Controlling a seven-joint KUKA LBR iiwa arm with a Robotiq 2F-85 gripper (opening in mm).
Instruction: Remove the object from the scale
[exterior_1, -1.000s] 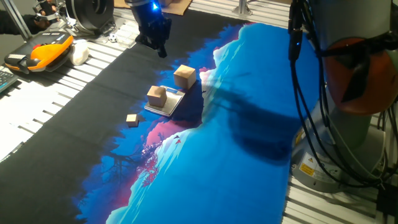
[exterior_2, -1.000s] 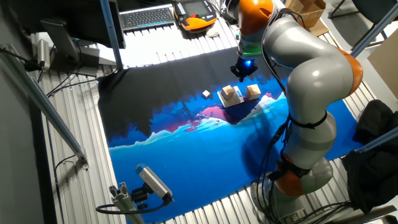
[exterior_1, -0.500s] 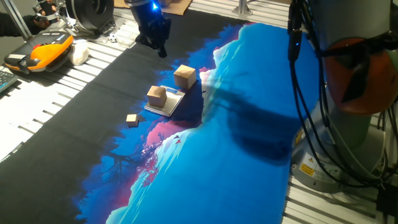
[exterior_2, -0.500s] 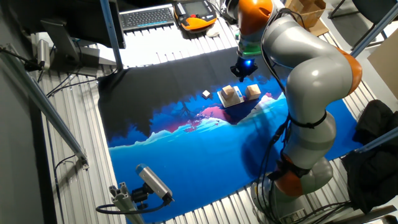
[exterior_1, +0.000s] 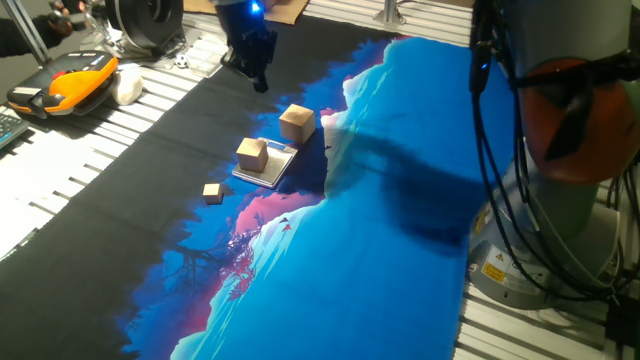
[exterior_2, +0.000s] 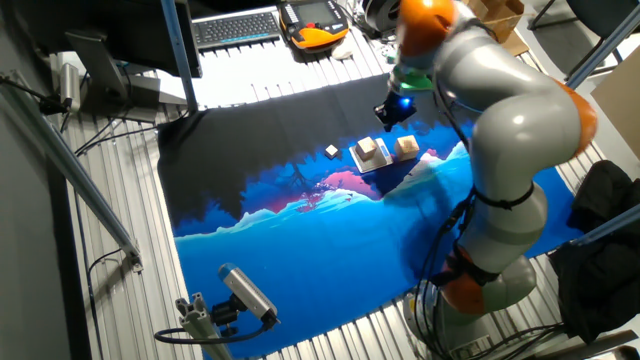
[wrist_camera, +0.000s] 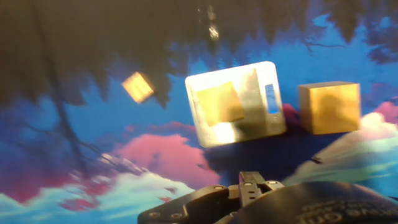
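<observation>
The object, a mid-sized tan wooden cube (exterior_1: 252, 154), sits on the scale (exterior_1: 277, 170), a thin silvery-grey square plate on the mat. The cube (exterior_2: 371, 150) and the scale (exterior_2: 361, 161) also show in the other fixed view. In the hand view the cube (wrist_camera: 216, 104) lies on the left half of the scale (wrist_camera: 256, 93). My gripper (exterior_1: 256, 74) hangs well above and behind the scale, touching nothing; it shows in the other fixed view (exterior_2: 391, 113) too. In the hand view its fingertips (wrist_camera: 252, 181) stand together, with nothing between them.
A slightly larger tan cube (exterior_1: 297, 123) stands on the mat beside the scale, also in the hand view (wrist_camera: 328, 107). A tiny tan cube (exterior_1: 212, 192) lies on the black part, also in the hand view (wrist_camera: 137, 86). An orange pendant (exterior_1: 62, 84) rests off the mat.
The arm's upper links have swung a little, blurred in the other fixed view. The gripper has barely shifted. Cubes and scale have not moved.
</observation>
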